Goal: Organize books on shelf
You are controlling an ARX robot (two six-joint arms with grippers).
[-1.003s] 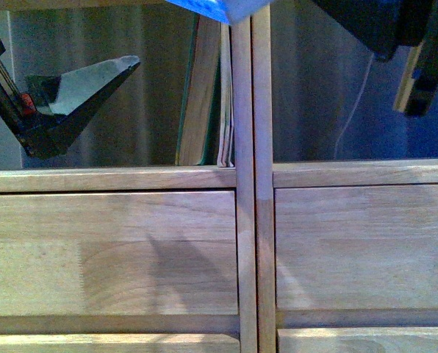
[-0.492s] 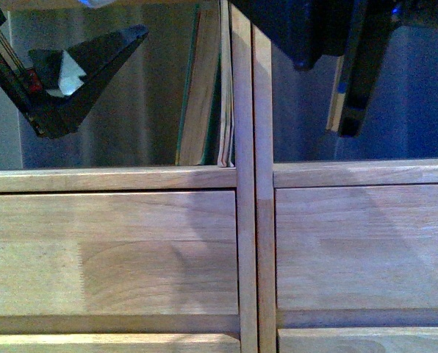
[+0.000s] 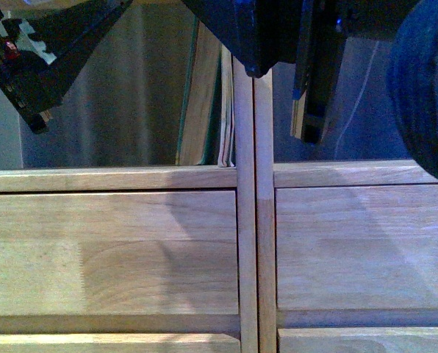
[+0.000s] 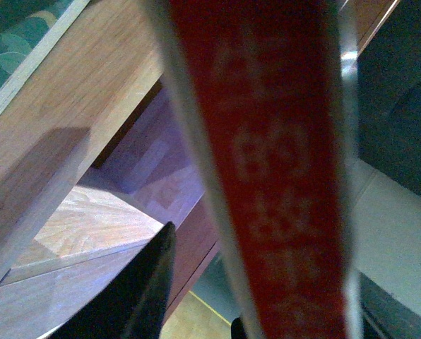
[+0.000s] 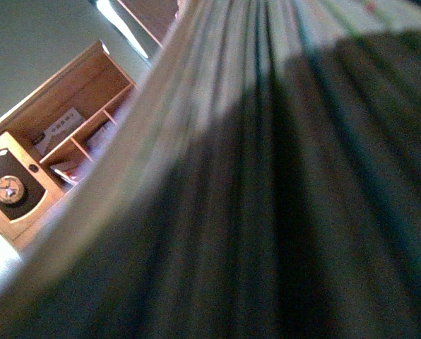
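The light wood shelf (image 3: 131, 250) fills the front view, with its centre posts (image 3: 253, 220) between the two bays. Several thin books (image 3: 204, 95) stand leaning against the posts in the left bay. My right gripper (image 3: 309, 125) is shut on a book whose pale edge (image 3: 298, 110) hangs upright in the right bay, just right of the posts. That book's page edges (image 5: 267, 176) fill the right wrist view. My left gripper (image 3: 50, 59) is open at the top left of the left bay. In the left wrist view a red spine with pale print (image 4: 274, 176) passes close by its dark finger (image 4: 136, 296).
A dark rounded part of my right arm (image 3: 425, 95) blocks the right edge of the front view. A thin pale cable (image 3: 351, 110) hangs at the back of the right bay. The right wrist view shows a small wooden cabinet (image 5: 55, 141) in the background.
My right gripper has moved left and down with the book, from the far right of the bay to close beside the centre posts. My left gripper has risen towards the top left.
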